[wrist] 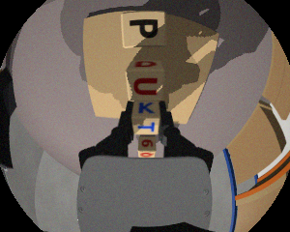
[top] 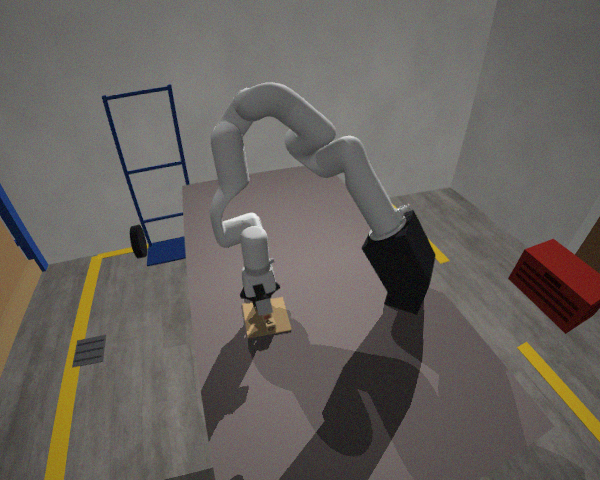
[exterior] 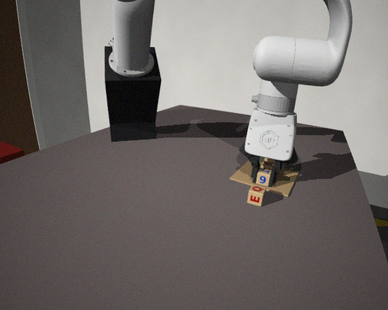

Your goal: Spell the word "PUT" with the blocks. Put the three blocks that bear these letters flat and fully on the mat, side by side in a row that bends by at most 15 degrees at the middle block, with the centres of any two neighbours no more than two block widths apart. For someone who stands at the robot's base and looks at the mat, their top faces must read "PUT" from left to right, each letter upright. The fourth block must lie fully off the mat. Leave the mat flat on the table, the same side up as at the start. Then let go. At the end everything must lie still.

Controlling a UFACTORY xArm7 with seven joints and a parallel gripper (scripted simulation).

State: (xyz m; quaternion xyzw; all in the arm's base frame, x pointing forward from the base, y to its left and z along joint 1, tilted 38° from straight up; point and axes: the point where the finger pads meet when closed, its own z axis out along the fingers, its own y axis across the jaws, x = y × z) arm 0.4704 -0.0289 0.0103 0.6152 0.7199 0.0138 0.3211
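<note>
Carrying the whole scene, the tabletop [top: 300, 268] [exterior: 154, 233] [wrist: 48, 97] lies under the white arm [top: 362, 191] [exterior: 134, 36], which rises from a black pedestal [top: 401, 263] [exterior: 132, 110]. The pincer [top: 264, 310] [exterior: 264, 180] [wrist: 146, 109] points down, clamped on the T block [exterior: 263, 178] [wrist: 146, 127] at the edge of the tan mat [top: 283, 307] [exterior: 242, 176] [wrist: 103, 97]; whether that block touches the mat, I cannot tell. On the mat are the P block [wrist: 144, 29] and, between P and T, the U block [wrist: 146, 86]. The Q block [exterior: 256, 195] [wrist: 146, 154] sits off it, just beside the edge.
</note>
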